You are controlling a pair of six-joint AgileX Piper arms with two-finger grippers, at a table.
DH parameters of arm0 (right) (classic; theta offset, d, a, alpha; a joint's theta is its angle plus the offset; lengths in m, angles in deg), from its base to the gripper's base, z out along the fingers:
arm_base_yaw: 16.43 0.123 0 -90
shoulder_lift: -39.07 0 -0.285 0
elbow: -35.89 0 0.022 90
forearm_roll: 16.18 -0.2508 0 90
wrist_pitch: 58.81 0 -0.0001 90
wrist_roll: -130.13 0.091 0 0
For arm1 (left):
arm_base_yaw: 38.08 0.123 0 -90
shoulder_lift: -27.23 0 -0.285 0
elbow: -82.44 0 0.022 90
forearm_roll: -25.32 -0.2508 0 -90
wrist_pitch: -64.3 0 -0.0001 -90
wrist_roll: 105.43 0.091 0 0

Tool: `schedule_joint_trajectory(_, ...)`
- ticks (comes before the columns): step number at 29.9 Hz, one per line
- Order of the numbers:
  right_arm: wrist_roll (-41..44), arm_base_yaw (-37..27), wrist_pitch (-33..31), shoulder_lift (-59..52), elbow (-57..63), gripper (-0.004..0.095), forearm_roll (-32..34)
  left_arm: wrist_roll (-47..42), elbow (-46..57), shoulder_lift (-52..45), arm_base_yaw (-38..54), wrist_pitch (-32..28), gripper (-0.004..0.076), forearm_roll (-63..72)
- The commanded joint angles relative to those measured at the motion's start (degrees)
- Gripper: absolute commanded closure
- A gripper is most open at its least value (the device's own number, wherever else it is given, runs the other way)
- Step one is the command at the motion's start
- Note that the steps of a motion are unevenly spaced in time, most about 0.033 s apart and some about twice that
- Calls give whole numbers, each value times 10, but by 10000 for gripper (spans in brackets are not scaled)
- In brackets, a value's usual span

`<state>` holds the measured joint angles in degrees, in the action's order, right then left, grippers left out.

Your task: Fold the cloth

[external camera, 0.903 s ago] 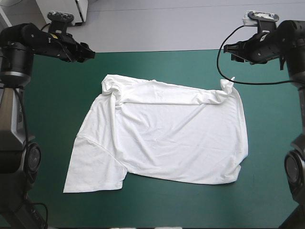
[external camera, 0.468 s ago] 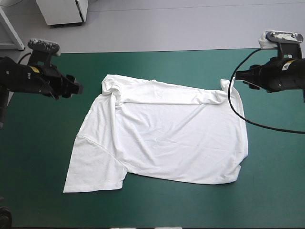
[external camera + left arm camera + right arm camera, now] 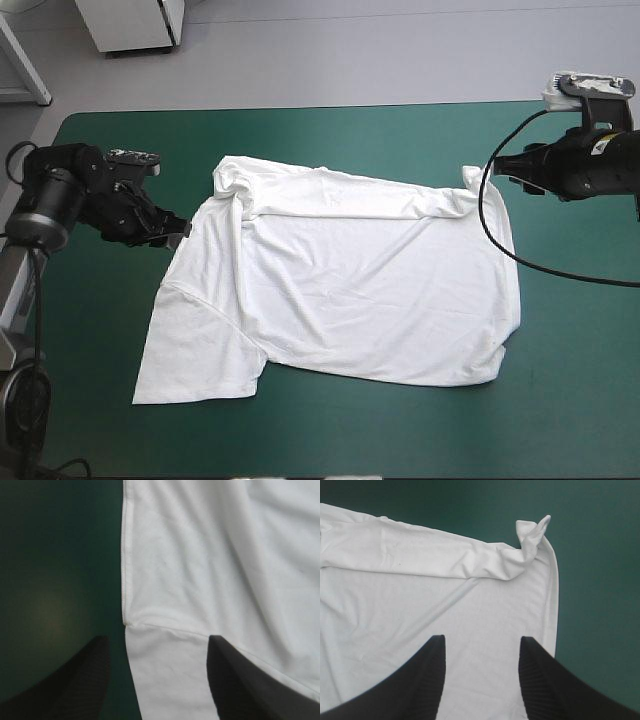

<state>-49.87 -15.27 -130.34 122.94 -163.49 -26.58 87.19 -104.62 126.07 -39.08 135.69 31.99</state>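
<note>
The white short-sleeved cotton T-shirt (image 3: 360, 290) lies spread flat across the middle of the desk (image 3: 90, 410), on its teal-green cover. A band of the cloth is folded over along the far edge, and a short sleeve fans out toward the near left corner. At the far right corner of the cloth a small twisted peak stands up. The left hand (image 3: 178, 232) is coming down above the T-shirt's left side, where the sleeve seam meets the body. Its broad black fingers (image 3: 90, 675) stand wide apart with the cloth's edge between them, one over the bare cover and the other over the white fabric, and they grasp nothing. The right hand (image 3: 503, 166) is at the far right of the T-shirt, near the twisted peak. Its fingers are also spread apart, over the cloth just inside the right hem, and hold nothing
</note>
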Motion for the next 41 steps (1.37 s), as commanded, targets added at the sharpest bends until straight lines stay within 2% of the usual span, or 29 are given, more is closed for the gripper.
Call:
schedule_joint_trajectory(1,0,1,18,-19,-11,500,-7,-21,-11,25,-1,-10,304,-5)
schedule_joint_trajectory(6,-3,1,18,-19,-11,515,-6,-33,-7,81,-1,-16,304,-9)
schedule_joint_trajectory(15,-3,1,18,-19,-11,519,-3,-66,74,108,-1,-123,304,-21)
schedule_joint_trajectory(19,-3,1,18,-19,-11,519,-2,-89,89,119,-1,-134,310,-35)
schedule_joint_trajectory(21,-3,1,18,-19,-11,519,5,-96,100,128,-1,-132,363,-30)
schedule_joint_trajectory(22,-3,1,18,-19,-11,519,7,-96,107,133,-1,-132,420,-24)
schedule_joint_trajectory(25,-3,1,18,-19,-11,519,13,-89,139,135,-4,-135,670,0)
schedule_joint_trajectory(26,-3,1,18,-19,-11,519,13,-79,147,135,-7,-135,730,-2)
schedule_joint_trajectory(32,-3,1,18,-19,-11,519,29,-85,149,135,-11,-137,733,-48)
schedule_joint_trajectory(37,-3,1,18,-19,-11,519,29,-152,109,132,-9,-146,733,-168)
schedule_joint_trajectory(41,-3,1,18,-19,-11,519,29,-193,65,133,9,-186,733,-227)
